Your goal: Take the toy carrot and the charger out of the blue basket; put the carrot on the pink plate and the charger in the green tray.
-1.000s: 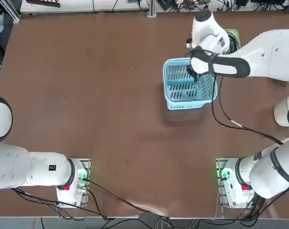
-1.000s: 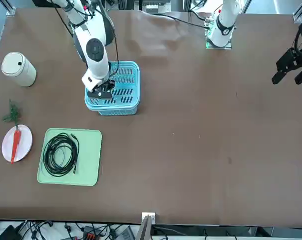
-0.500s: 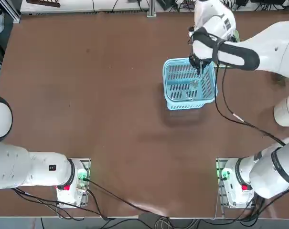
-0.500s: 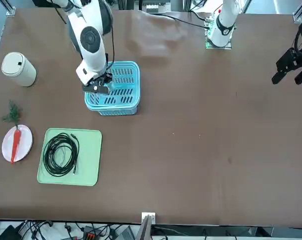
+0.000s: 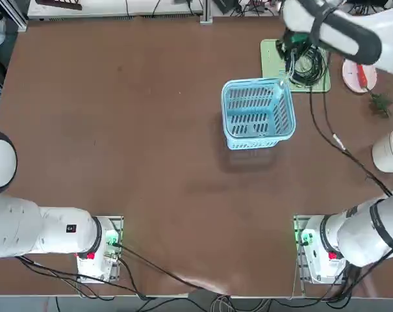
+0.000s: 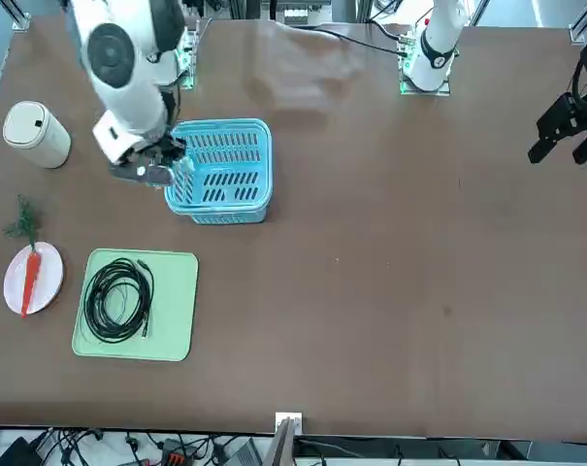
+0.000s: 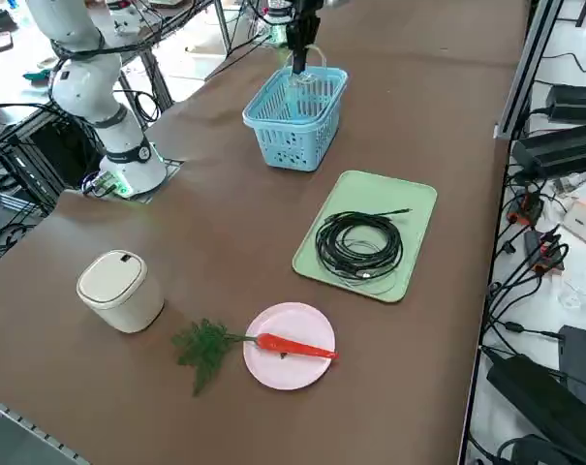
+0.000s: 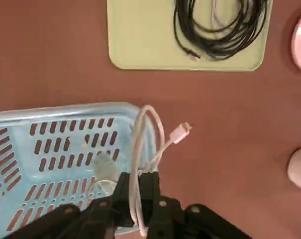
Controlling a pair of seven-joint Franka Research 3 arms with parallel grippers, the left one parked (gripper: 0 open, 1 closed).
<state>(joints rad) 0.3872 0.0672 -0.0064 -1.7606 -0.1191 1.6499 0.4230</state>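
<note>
One right gripper (image 8: 139, 180) clamped on a white charger (image 8: 148, 144) cable above the blue basket (image 5: 258, 114) rim, toy carrot (image 7: 293, 346) on pink plate (image 7: 291, 370), green tray (image 7: 370, 203) holding black cable coil (image 7: 358, 246), brown table (image 5: 131, 130), white canister (image 7: 118, 289) near its right edge

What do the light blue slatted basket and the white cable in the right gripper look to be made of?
The light blue slatted basket looks like moulded plastic: thin even slats with a slight sheen. The white cable, pinched in the right gripper above the basket's rim, looks like soft rubbery-sheathed wire: it holds a loose loop and ends in a small plug. Both are judged by look only.
</note>
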